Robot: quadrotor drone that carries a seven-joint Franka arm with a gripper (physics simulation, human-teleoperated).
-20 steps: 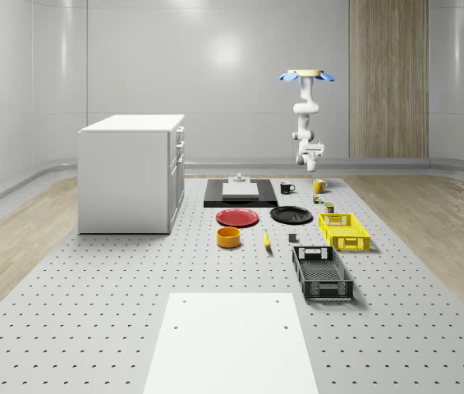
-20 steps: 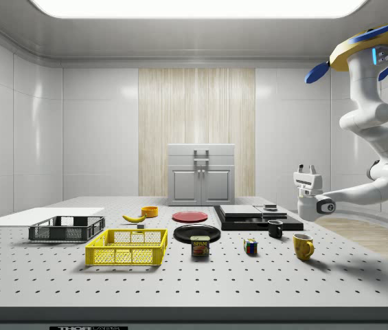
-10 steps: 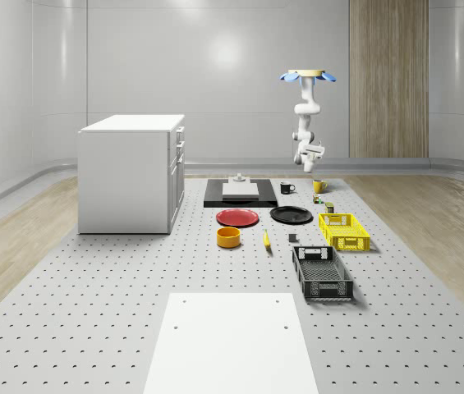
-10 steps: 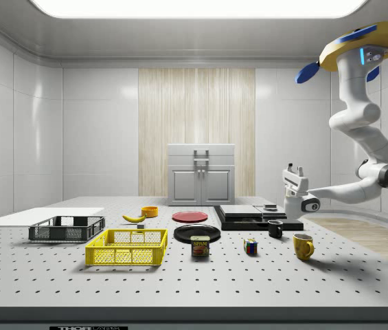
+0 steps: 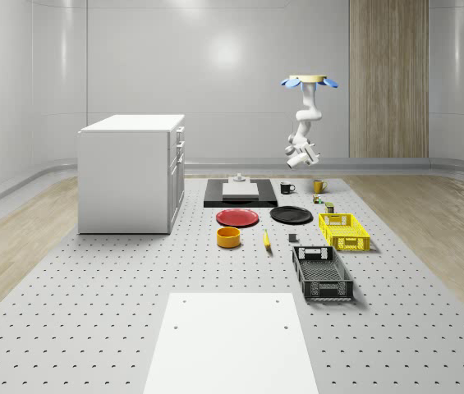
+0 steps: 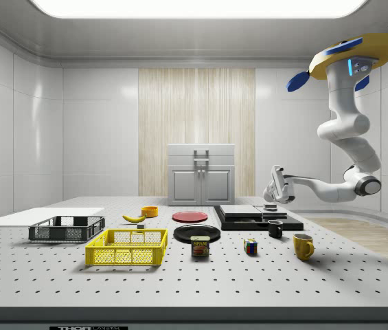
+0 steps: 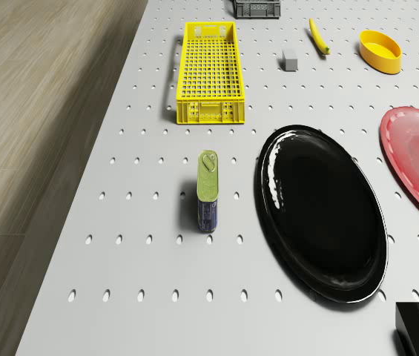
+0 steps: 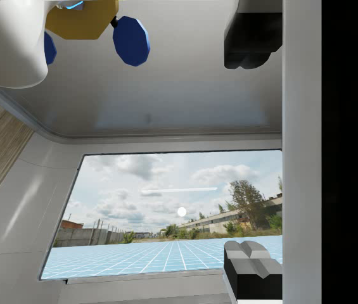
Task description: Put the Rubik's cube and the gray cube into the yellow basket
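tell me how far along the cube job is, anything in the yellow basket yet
Nothing done yet: the yellow basket holds nothing. The Rubik's cube sits on the table beside the yellow mug, and the gray cube lies near the banana. My arm hovers above the table's far end, its gripper open in the air, holding nothing. Both cubes remain.
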